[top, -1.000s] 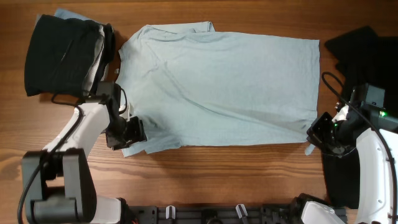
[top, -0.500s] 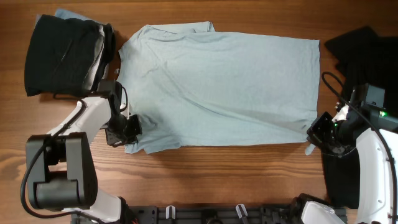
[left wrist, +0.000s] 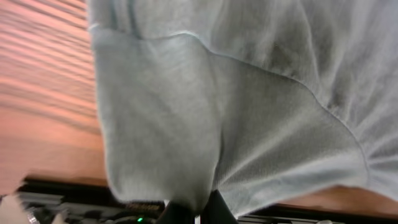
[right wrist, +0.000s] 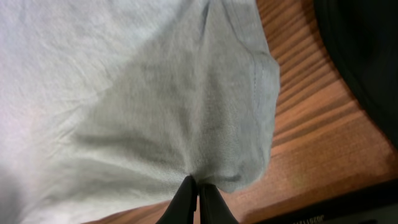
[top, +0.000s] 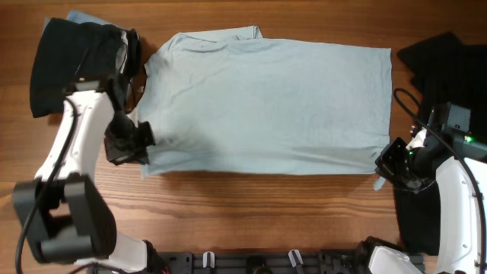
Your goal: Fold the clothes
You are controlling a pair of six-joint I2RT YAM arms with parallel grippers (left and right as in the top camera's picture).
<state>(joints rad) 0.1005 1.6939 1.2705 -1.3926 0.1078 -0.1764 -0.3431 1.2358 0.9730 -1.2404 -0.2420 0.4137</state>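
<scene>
The clothes in play are a pale light-blue T-shirt (top: 266, 106), spread across the table with its near edge held up by both grippers, with its neck to the left and its hem to the right. My left gripper (top: 143, 152) is at the shirt's near left corner, shut on the sleeve fabric (left wrist: 186, 124), which hangs in folds above its fingertips (left wrist: 214, 211). My right gripper (top: 383, 169) is at the near right hem corner. In the right wrist view its two black fingers (right wrist: 186, 202) are pressed together on the hem corner (right wrist: 236, 124).
A pile of black and grey garments (top: 76, 65) lies at the far left, close to my left arm. More black cloth (top: 449, 68) covers the right edge by my right arm. Bare wood (top: 259, 213) runs along the front of the table.
My left gripper has shut on the near sleeve and moved left and away from the front edge, pulling the sleeve in so the shirt's near edge runs straight. The right gripper has not moved.
</scene>
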